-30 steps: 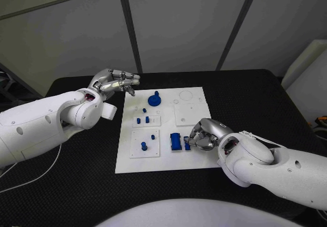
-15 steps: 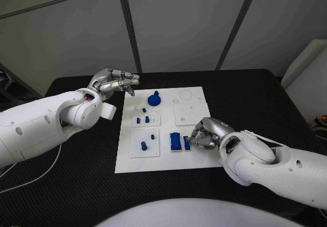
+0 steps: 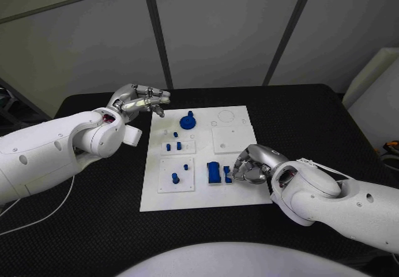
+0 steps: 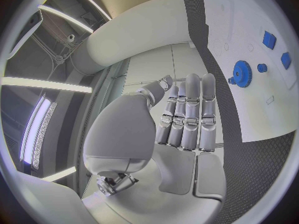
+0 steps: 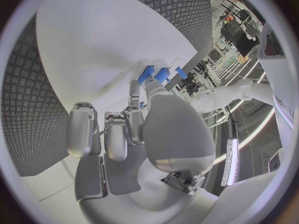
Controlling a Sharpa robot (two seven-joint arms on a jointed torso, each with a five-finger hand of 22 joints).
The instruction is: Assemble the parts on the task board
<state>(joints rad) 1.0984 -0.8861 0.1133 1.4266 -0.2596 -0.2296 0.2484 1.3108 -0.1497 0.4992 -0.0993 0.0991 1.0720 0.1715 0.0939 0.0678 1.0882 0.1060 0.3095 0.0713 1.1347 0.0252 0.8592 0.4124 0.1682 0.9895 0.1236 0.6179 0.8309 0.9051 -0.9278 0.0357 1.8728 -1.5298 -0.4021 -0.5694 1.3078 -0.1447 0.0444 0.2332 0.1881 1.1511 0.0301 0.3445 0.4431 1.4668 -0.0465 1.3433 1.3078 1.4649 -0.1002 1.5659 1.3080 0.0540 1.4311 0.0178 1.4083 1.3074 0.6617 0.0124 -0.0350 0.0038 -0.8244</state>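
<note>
Black table, white board at centre. Left hand hovering off the board's far left corner, fingers straight and pressed side by side, holding nothing. Right hand low over the board's near right part, fingers curled in, tips touching or just beside two blue blocks; cannot tell if gripped. Blue gear at far end, small blue pegs mid-board, well apart from both hands.
</note>
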